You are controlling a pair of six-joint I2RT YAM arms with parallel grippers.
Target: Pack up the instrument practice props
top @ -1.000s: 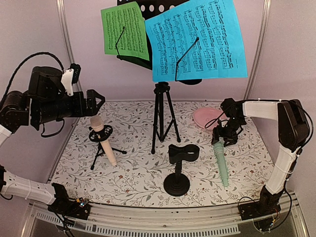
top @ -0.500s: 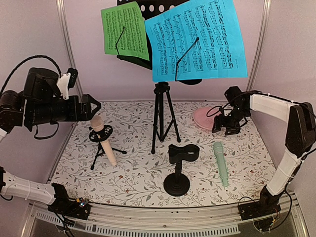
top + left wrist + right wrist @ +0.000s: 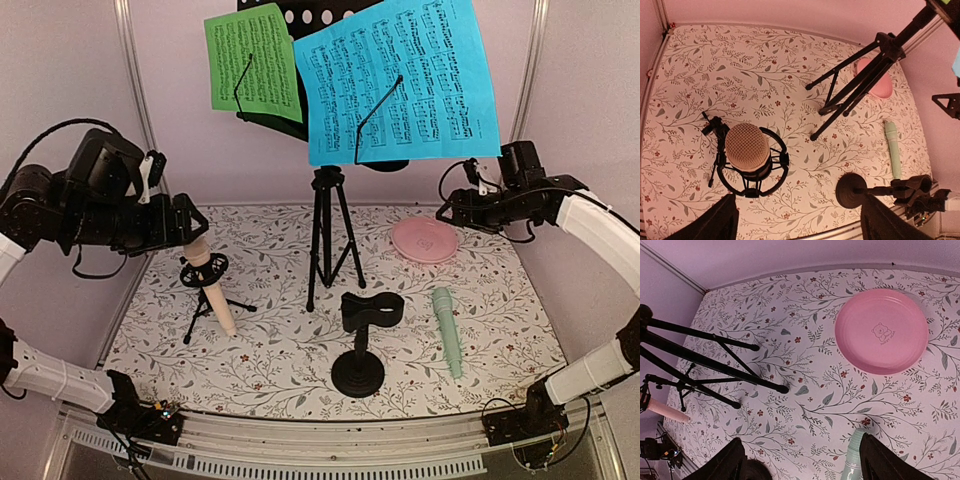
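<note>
The black music stand (image 3: 330, 240) stands upright at frame centre, with the green page (image 3: 255, 65) and blue page (image 3: 400, 80) on top. At lower left the beige microphone (image 3: 212, 290) sits in its tripod holder (image 3: 205, 268). At lower right the mint microphone (image 3: 447, 330) lies flat beside the empty holder (image 3: 362, 345). I see my left gripper (image 3: 799, 222) above the beige microphone and my right gripper (image 3: 802, 460) near the pink plate (image 3: 425, 240), both spread wide and holding nothing.

Floral-patterned table (image 3: 280, 370), pale pink walls (image 3: 180, 180)
</note>
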